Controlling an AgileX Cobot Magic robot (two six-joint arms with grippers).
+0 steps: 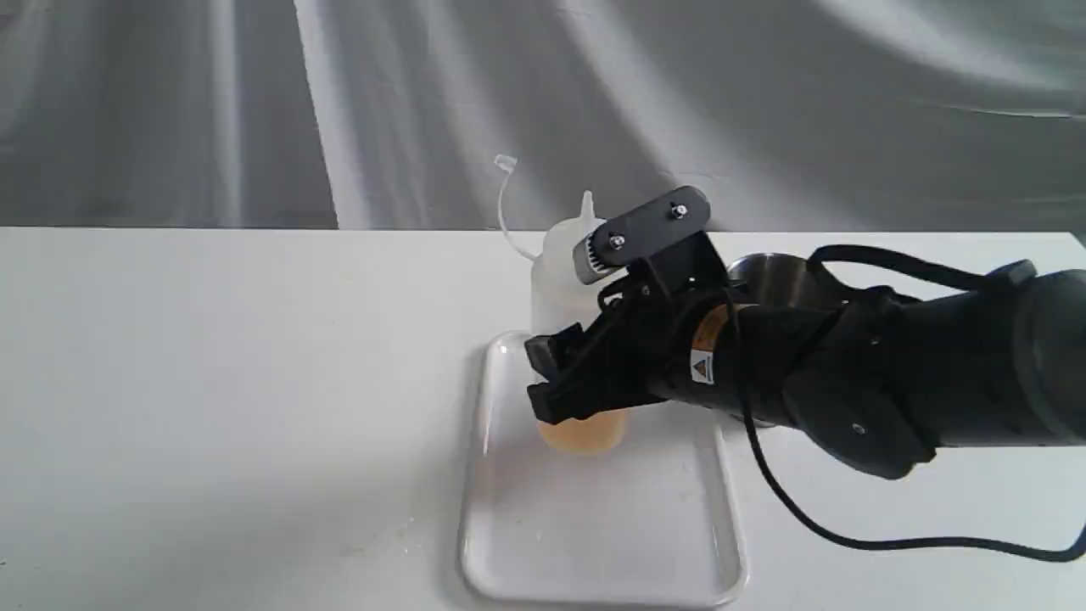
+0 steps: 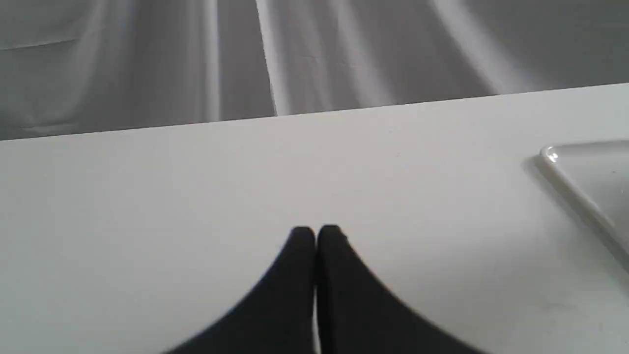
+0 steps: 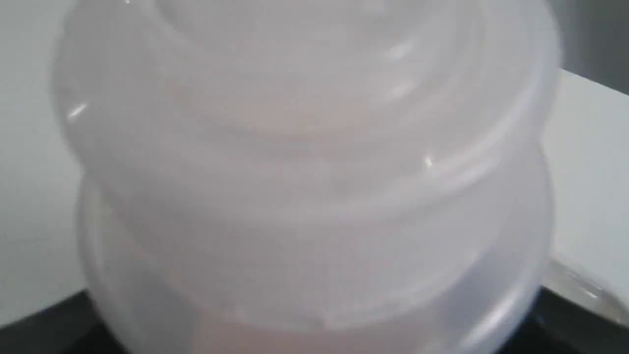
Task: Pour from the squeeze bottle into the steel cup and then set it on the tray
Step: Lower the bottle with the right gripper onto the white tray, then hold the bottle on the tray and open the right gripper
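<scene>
The squeeze bottle (image 1: pixel 556 276) is held upright above the white tray (image 1: pixel 594 543), and amber liquid shows at its bottom. The thin cap strap curls up behind the nozzle. My right gripper (image 1: pixel 547 378) reaches in from the right, shut on the bottle's middle. The right wrist view is filled by the bottle (image 3: pixel 304 162), with dark fingers (image 3: pixel 44 324) at its sides. The steel cup (image 1: pixel 768 276) stands behind the right arm, mostly hidden. My left gripper (image 2: pixel 316 231) is shut and holds nothing, over bare table left of the tray's corner (image 2: pixel 585 172).
A black cable (image 1: pixel 848 530) trails from the right arm across the table to the right of the tray. A grey cloth backdrop hangs behind the table's far edge. The white table stretches bare to the left of the tray.
</scene>
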